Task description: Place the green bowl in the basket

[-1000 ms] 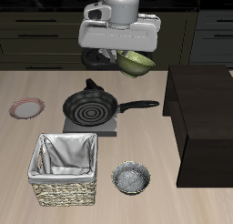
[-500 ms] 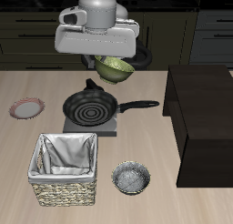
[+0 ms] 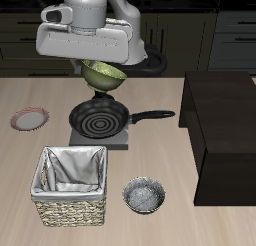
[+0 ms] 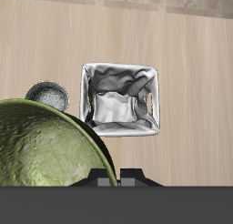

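Green bowl (image 3: pixel 103 75) gripped by end effector (image 3: pixel 100 64) above wood table (image 3: pixel 30 150) w/ basket (image 4: pixel 120 99); dark cabinets (image 3: pixel 20 40) behind.

Green bowl (image 3: pixel 103 75) held aloft, basket (image 3: pixel 71 185) below.

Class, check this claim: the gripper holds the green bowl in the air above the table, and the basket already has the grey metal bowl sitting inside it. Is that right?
Not quite. The gripper does hold the green bowl in the air, but the basket holds only its cloth lining. The grey metal bowl sits on the table beside the basket, as the exterior view shows.
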